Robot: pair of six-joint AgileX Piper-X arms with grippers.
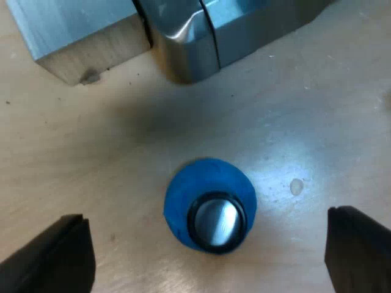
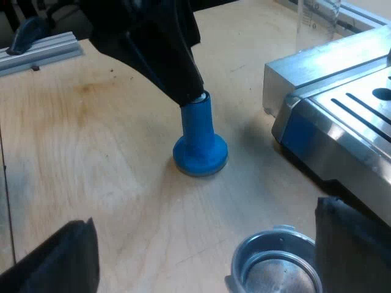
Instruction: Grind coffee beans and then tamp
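Left wrist view: left gripper [image 1: 208, 268] hovered over blue tamper [image 1: 211, 204], which stood upright on table [image 1: 79, 165] near machine [image 1: 183, 43]. Fingers wide apart, astride it. Best approach, I judged: descend straight, stay centred, clamp stem under metal cap.

Right wrist view: right gripper [image 2: 208, 256] had fingers apart above holder [image 2: 275, 271]. Basket seemingly empty. Tamper stood nearby.

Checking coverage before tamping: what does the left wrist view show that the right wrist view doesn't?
Left wrist view: the metal top of the blue flared tamper from above, inside the open left gripper. Right wrist view: a round metal holder basket, a clear measuring glass, the open right gripper. Both: the tamper, the silver espresso machine, the wooden table.
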